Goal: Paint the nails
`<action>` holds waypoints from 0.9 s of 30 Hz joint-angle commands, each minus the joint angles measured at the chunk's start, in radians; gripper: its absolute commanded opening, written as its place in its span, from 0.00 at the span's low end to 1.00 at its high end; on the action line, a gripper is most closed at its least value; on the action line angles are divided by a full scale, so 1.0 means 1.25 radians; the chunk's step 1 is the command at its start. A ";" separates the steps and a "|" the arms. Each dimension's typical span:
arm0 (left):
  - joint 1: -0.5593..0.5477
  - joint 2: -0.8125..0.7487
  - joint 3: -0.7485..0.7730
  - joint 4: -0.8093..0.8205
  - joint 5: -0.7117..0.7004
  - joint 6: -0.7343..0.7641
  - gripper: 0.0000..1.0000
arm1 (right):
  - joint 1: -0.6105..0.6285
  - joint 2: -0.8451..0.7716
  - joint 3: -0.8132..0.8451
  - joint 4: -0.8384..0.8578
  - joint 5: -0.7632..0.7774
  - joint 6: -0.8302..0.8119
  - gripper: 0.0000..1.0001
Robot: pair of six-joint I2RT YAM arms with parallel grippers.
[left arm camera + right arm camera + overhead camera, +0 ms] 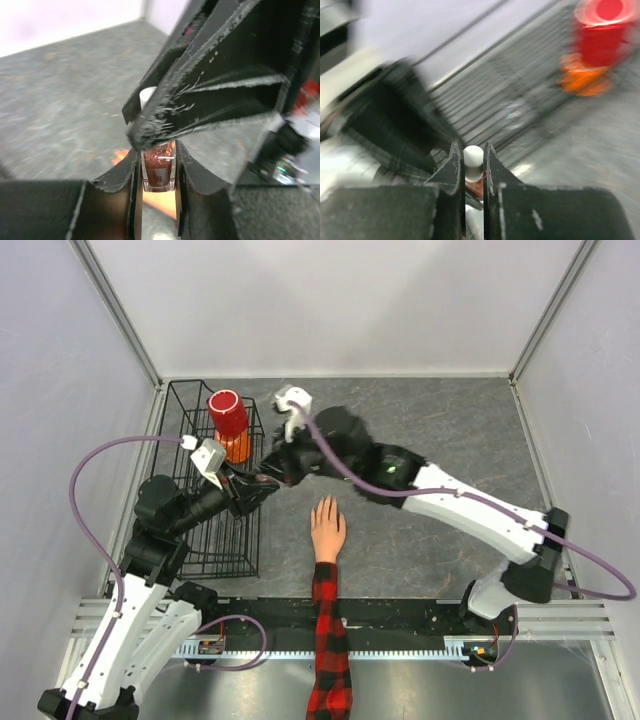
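The peach mannequin hand (pixel 327 528) lies palm down at the table's middle, with its red-and-black plaid sleeve (pixel 328 645) towards the near edge. Its nails at the fingertips (pixel 325 504) are too small to make out. My left gripper (pixel 263 486) is shut on a small nail polish bottle of dark red glitter (pixel 159 172), held above the table just left of the fingertips. My right gripper (pixel 284 466) comes from the right and is shut on the bottle's white cap (pixel 473 156). In the left wrist view its fingers (pixel 200 95) cover the cap (pixel 147 95). The cap sits on the bottle.
A black wire basket (pixel 200 540) stands at the left under my left arm. A red cup (pixel 228 412) sits upside down on an orange object (pixel 238 447) at the basket's far end. They also show in the right wrist view, cup (pixel 602 27) above basket (pixel 520 95).
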 commanded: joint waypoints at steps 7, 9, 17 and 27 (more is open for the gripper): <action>-0.011 0.037 -0.014 0.385 0.474 -0.295 0.02 | -0.194 -0.131 -0.363 0.744 -0.980 0.265 0.00; -0.012 0.028 0.011 0.299 0.441 -0.229 0.02 | -0.208 -0.140 -0.339 0.641 -0.957 0.164 0.00; -0.014 0.046 0.091 0.013 0.154 0.012 0.02 | -0.209 -0.153 -0.191 0.165 -0.467 0.020 0.80; -0.014 0.051 0.075 -0.016 -0.024 0.072 0.02 | -0.083 -0.129 -0.072 0.039 -0.038 0.091 0.83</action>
